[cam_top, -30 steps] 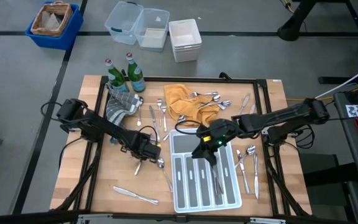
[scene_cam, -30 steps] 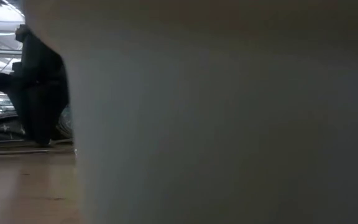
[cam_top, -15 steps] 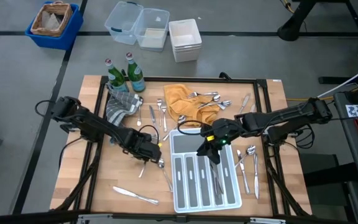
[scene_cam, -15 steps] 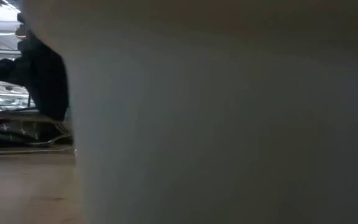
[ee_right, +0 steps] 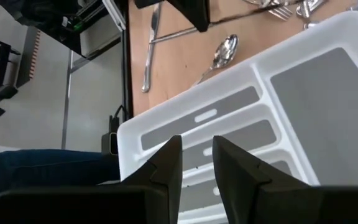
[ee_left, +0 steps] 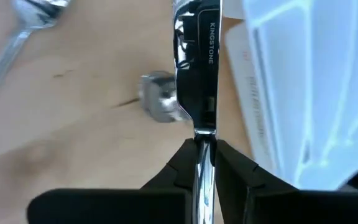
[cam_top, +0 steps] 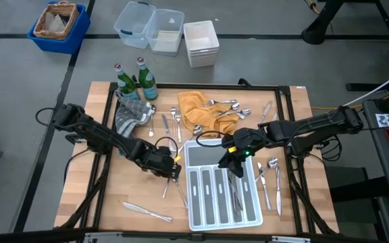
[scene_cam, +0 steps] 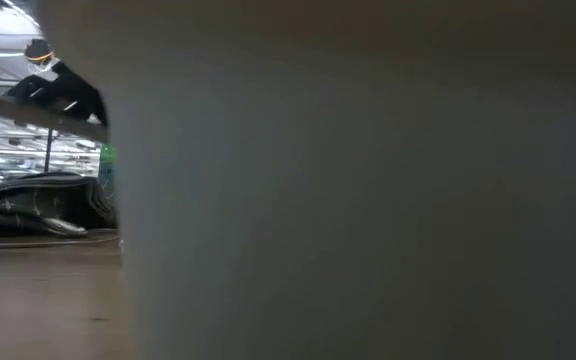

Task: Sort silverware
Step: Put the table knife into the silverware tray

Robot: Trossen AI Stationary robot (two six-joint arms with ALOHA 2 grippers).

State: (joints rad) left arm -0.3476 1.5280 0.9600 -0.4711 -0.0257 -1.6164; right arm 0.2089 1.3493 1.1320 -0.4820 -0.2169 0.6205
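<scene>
Just off the white tray's left side, the left pincer (cam_top: 172, 169) is pinching one piece of the silverware (ee_left: 197, 74) by its flat handle, fingertips pressed on the metal's two faces so the stamped handle runs straight out ahead of them; which kind of utensil it is cannot be told, since its working end is out of view. It hangs clear of the tabletop (cam_top: 100, 196), with a loose spoon (ee_left: 33, 18) lying on the wood beyond, and the tray (cam_top: 225, 196) rises right beside it, which suggests the piece is being carried toward a slot. Over the tray's far half the right pincer (cam_top: 234, 162) hovers with its fingers slightly spread and nothing between them, apparently waiting above the long compartments (ee_right: 229, 134). More pieces are scattered where they have yet to be sorted: a cluster on the orange cloth (cam_top: 204, 111) toward the far edge, a few between the cloth and the green bottles (cam_top: 135, 79), a knife (cam_top: 144, 211) near the front-left corner, and two knives and a spoon along the tray's right side
</scene>
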